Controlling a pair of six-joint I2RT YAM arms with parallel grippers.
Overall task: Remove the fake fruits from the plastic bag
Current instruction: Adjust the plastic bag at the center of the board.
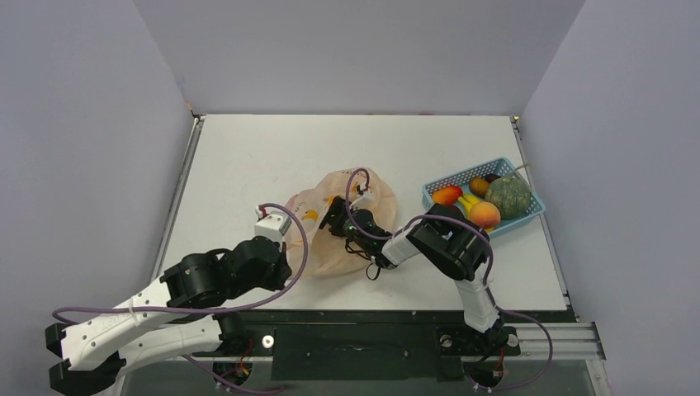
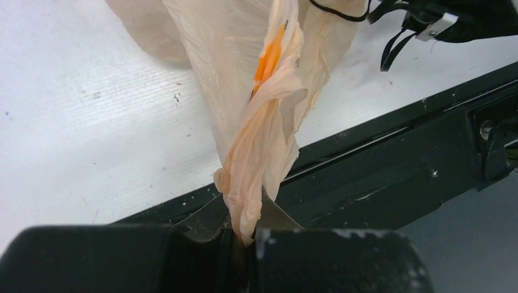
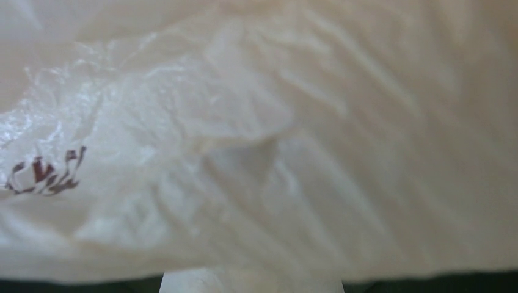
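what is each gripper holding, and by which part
The left gripper pinches the plastic bag by a bunched strip of its edge. The right gripper is at the bag; whether it holds anything cannot be told.

Plastic bag (crinkly) before right jaws

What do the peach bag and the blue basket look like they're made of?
The plastic bag: thin translucent film, probably plastic, crinkled with soft gloss. The basket: seemingly rigid light blue plastic, walls perforated in a grid.
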